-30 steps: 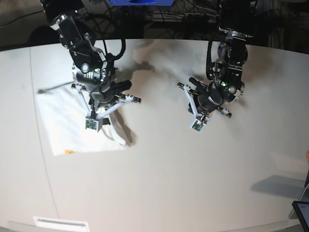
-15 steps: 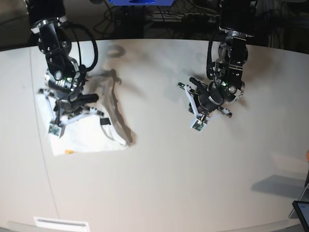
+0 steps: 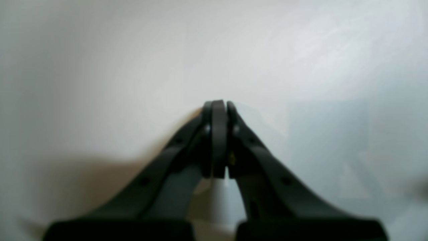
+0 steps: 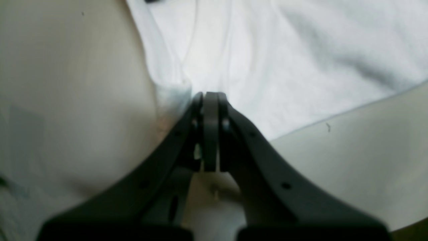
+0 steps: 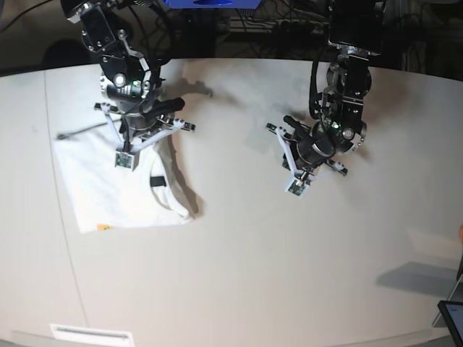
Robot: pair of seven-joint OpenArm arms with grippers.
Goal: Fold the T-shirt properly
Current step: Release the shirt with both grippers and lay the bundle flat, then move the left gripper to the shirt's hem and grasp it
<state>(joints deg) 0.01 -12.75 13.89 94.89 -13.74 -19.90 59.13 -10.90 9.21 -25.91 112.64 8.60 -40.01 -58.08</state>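
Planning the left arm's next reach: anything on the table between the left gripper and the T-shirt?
Nothing visible. Only bare table lies between the left gripper and the T-shirt. The right gripper is already over the shirt.

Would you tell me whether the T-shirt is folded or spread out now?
Folded: the T-shirt lies as a compact rectangle on the table, collar edge doubled along its right side.

You had the T-shirt (image 5: 119, 191) lying folded on the tabletop (image 5: 253, 275) toward the base view's left side. Your right pincer (image 5: 124, 155) stood over its rear part. Your left pincer (image 5: 298, 184) hung well apart to the right, above bare tabletop.
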